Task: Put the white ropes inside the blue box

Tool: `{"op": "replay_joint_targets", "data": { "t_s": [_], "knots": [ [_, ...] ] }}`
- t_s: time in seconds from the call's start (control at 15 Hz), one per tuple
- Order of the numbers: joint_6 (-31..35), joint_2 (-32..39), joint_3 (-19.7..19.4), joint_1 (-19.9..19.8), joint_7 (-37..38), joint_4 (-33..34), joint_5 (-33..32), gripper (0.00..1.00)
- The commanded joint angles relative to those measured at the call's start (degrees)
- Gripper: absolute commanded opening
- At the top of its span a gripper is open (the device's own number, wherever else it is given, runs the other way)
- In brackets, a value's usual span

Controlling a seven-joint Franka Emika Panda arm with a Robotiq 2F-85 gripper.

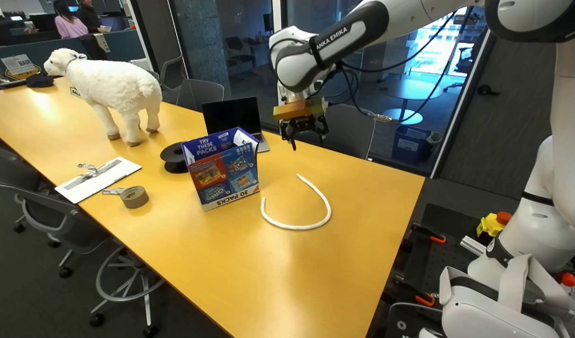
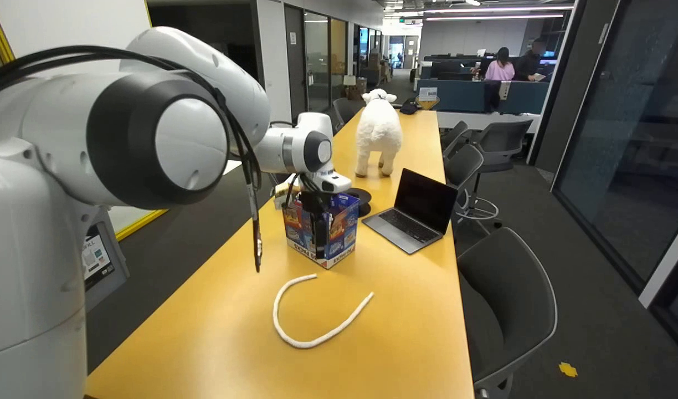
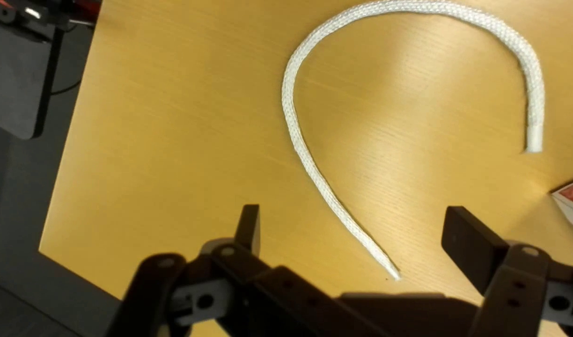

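White braided rope lies curved below my wide-spread black claw; pinching one end could leave the limp remainder draped outside the open blue cardboard box.

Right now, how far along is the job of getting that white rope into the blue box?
Done: nothing that shows; the white rope lies curved on the table, outside the blue box, whose floor is hidden. In hand: nothing; the gripper hangs open above the table, clear of the rope. Left: the whole job, it seems: grasp the rope, lift it and lower it through the box's open top.
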Motion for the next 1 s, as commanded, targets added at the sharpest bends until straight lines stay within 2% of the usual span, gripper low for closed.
{"op": "replay_joint_targets", "data": {
  "t_s": [0.0, 0.27, 0.47, 0.67, 0.93],
  "knots": [
    [11.9, -4.3, 1.0, -0.9, 7.7, -14.5, -0.5, 1.0],
    [26.1, -4.8, 0.5, -0.8, 14.1, -28.1, -1.0, 1.0],
    [34.7, -5.0, 0.5, -1.2, 14.8, -35.4, -0.3, 1.0],
    [40.2, -4.4, 1.9, -2.0, 11.9, -38.3, 2.6, 1.0],
    [44.8, -1.9, 6.1, -2.1, 10.5, -37.8, 9.5, 1.0]
  ]
}}
